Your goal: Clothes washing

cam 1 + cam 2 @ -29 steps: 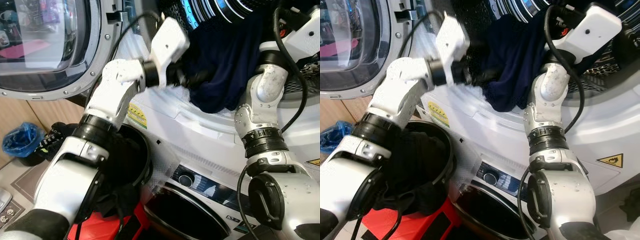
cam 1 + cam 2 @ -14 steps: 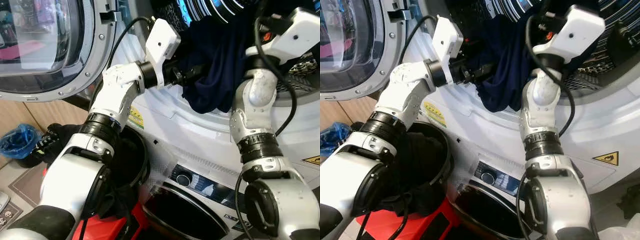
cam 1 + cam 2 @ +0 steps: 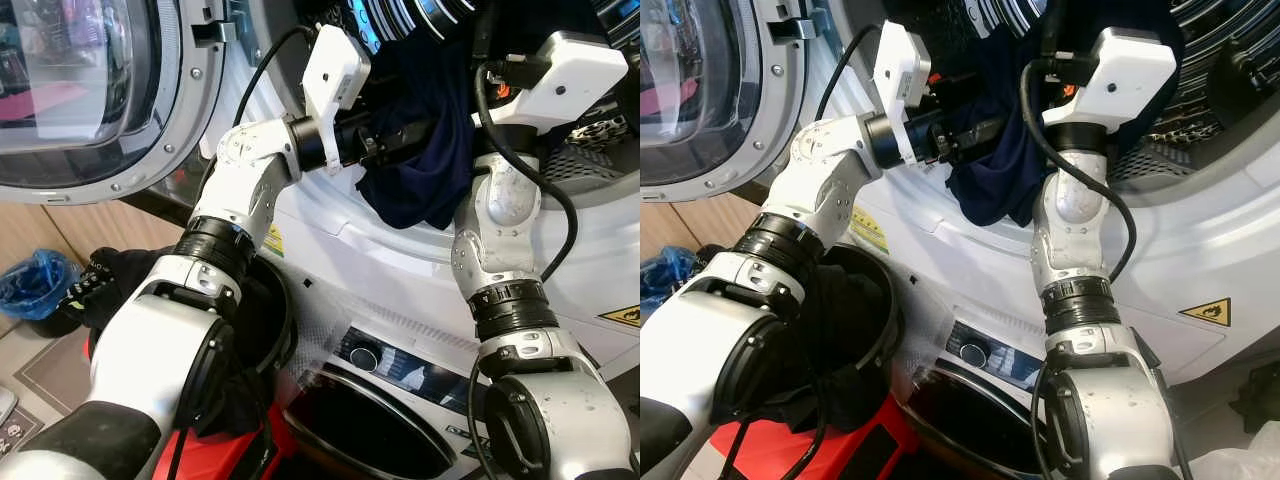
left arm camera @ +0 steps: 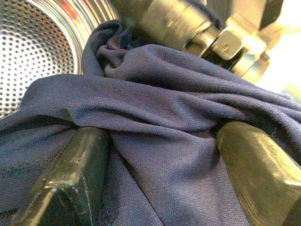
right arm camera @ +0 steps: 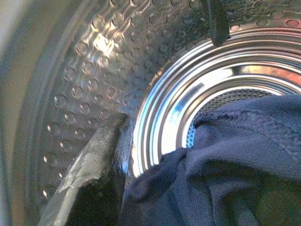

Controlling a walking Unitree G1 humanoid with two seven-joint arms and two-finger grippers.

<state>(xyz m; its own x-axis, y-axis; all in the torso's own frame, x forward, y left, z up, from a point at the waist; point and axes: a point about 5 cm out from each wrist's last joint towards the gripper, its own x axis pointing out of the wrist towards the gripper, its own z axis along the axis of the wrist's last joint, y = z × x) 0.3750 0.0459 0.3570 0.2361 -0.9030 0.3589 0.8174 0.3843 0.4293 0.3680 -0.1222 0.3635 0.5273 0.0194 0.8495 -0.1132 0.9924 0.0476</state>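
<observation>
We are crouching in front of a white front-loading washing machine [image 3: 400, 250] on a tiled floor, its round glass door [image 3: 90, 90] swung open to the far left and a second appliance's control panel [image 3: 400, 365] showing nearer to us. A black laundry basket [image 3: 265, 330] with dark clothes is sitting at near left on a red base.

Compared with a second ago, we are reaching further in: the left gripper [image 3: 405, 140] is now pressing deeper into the drum opening, and the right arm's wrist housing [image 3: 560, 75] has swung left toward the drum mouth. The navy garment [image 3: 425, 150], which was sagging well over the door lip, is still hanging about as low, so we judge the loading to be not yet done, with much of the cloth still draped over the rim.

In the left wrist view the left gripper [image 4: 162, 183] is holding the navy cloth bunched between its two fingers [image 4: 75, 174], half open around the fabric. The right gripper is poking into the perforated steel drum [image 5: 94, 70] beside the cloth; whether its fingers are open we cannot tell.

For writing, we are seeing only a yellow warning triangle [image 3: 1206, 312] and a yellow caution sticker [image 3: 272, 240], both too small to read.
</observation>
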